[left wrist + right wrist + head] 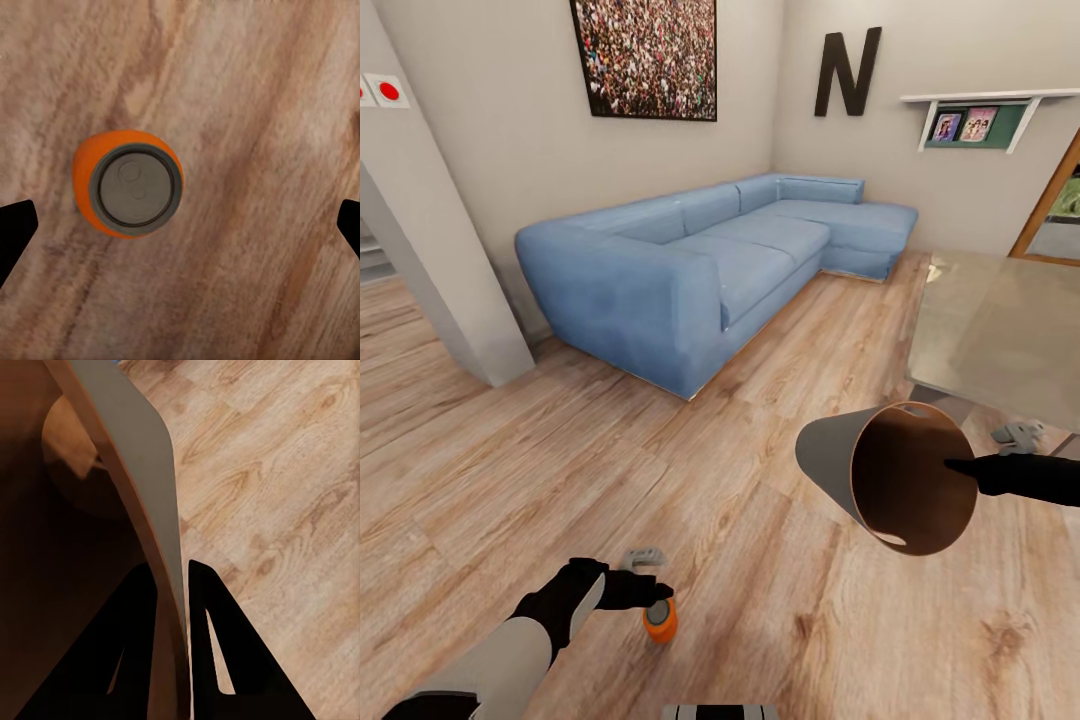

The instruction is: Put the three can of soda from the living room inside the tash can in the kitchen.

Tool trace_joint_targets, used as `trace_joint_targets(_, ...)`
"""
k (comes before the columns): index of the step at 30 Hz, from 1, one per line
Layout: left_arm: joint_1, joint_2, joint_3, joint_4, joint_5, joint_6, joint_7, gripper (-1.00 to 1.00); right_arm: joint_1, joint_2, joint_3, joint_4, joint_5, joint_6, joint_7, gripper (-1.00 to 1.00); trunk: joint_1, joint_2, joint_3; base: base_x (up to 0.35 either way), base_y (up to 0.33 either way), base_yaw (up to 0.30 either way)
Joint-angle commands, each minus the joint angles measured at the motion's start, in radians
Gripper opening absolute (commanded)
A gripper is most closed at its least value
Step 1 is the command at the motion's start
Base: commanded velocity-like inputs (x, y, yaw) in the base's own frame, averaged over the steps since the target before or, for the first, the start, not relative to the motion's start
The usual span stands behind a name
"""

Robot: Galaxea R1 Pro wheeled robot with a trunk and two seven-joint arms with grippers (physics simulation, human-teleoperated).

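An orange can of soda [660, 622] with a silver top stands upright on the wood floor of the living room, close in front of me. My left gripper [651, 592] hovers just above it. In the left wrist view the can [135, 184] sits below and between the widely parted fingers [15, 229], the gripper [180, 225] open and apart from it. My right gripper [960, 467] is shut on the rim of the tash can [838, 455], holding it off the floor, tipped with its orange-brown inside facing me. The fingers [139, 615] pinch the bin wall [135, 457].
A light blue corner sofa [700, 260] fills the far corner. A grey low table [1000, 330] stands at the right, just behind the raised bin. A white wall pillar [445, 280] is at the left. Open wood floor [660, 450] lies between them.
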Motion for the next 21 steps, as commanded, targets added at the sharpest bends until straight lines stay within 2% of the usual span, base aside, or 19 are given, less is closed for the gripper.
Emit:
trace_joint_targets(1,0.000,0.000,0.000,0.000,0.000,0.000,0.000,1.00,0.000,0.000,0.000,0.000,-0.017,0.010,0.004,-1.00,0.000,0.000,0.000,0.000,0.000,0.000)
trace_joint_targets(21,0.001,0.003,0.002,-0.001,0.002,-0.002,0.000,1.00,0.000,0.003,0.002,0.000,-0.015,0.010,0.004,-1.00,0.000,0.000,-0.026,0.000,0.000,0.000)
